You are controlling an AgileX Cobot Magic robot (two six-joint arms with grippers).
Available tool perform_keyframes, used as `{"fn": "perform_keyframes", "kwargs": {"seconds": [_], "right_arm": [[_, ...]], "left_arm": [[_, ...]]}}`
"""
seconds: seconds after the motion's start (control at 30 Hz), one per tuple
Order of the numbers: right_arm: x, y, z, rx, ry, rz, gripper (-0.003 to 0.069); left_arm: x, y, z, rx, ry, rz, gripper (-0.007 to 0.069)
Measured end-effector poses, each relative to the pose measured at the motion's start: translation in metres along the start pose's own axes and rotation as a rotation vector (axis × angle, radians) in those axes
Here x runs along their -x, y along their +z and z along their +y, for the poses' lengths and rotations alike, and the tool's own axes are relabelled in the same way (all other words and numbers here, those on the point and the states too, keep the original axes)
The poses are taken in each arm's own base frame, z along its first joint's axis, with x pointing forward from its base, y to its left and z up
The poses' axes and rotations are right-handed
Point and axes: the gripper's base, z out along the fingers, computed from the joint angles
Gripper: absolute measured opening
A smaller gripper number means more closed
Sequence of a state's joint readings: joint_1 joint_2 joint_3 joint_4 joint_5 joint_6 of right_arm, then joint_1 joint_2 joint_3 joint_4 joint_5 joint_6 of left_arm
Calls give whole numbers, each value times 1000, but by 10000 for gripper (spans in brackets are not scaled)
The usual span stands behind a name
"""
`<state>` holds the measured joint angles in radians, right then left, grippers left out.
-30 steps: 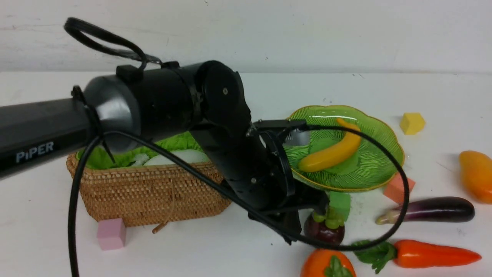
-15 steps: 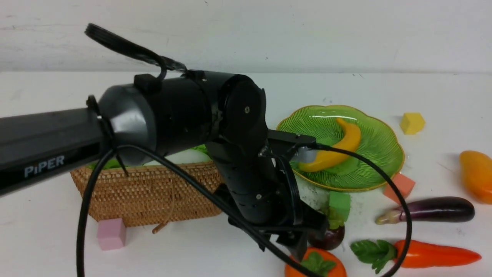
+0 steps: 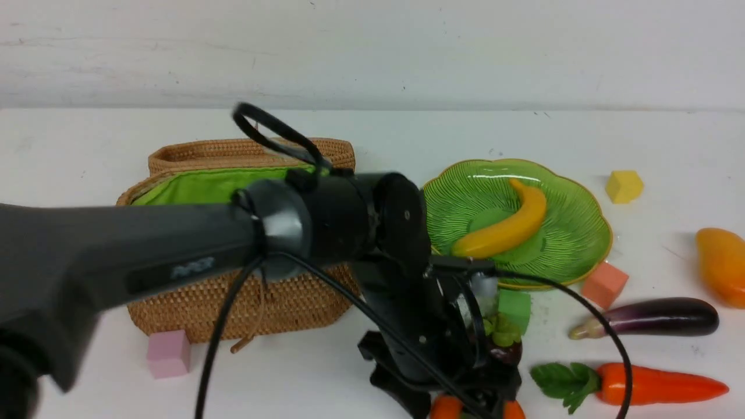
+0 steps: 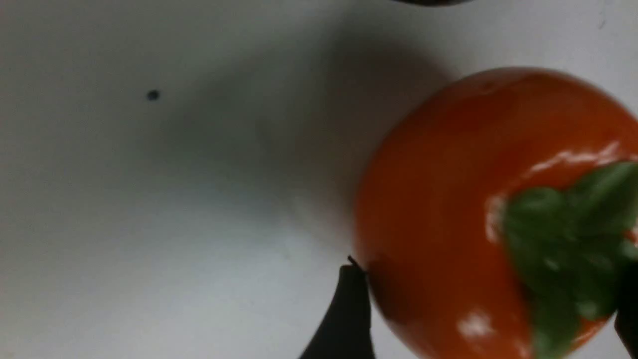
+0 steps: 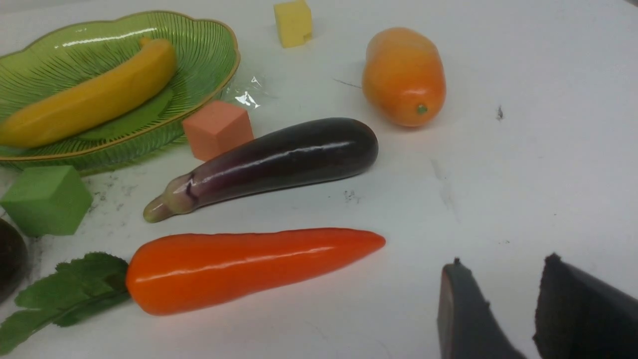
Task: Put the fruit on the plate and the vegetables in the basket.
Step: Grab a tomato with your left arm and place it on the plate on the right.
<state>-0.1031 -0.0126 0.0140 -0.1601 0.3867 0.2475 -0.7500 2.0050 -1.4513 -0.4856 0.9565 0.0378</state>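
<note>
While a banana (image 3: 506, 227) lies on the green plate (image 3: 576, 233), the left arm (image 3: 349, 221) bends down over a persimmon (image 3: 443, 407).

Front view: the persimmon sits at the table's near edge, mostly hidden by the arm, with a mangosteen (image 3: 505, 349) just behind it; the wicker basket (image 3: 233, 302) stands open at left, and the eggplant (image 3: 657, 317), carrot (image 3: 657, 384) and mango (image 3: 722, 265) lie at right. Left wrist view: the left gripper (image 4: 491, 319) is spread, one finger (image 4: 351, 309) against the persimmon's side and the other at the frame's edge; the fruit rests on the table. Right wrist view: the right gripper (image 5: 513, 309) hovers near the carrot, its fingers slightly apart and holding nothing.
</note>
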Motion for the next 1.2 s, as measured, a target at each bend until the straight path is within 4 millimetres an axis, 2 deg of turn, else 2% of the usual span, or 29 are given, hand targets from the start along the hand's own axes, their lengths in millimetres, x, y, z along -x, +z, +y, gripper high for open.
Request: {"fn": "perform_keyframes", "kwargs": {"seconds": [0.07,0.27,0.8,1.2], "right_arm": [[0,0,0,0,0,0,242],[0,0,0,0,0,0,242],[0,0,0,0,0,0,242],[0,0,0,0,0,0,242]], "left_arm": [[1,8,1,-23,-21,19,606],[1,11,-1,-45,-34,30,507],[1,11,-1,-47,-30,35,507],[0,2,-1,-8,10,16,505]]}}
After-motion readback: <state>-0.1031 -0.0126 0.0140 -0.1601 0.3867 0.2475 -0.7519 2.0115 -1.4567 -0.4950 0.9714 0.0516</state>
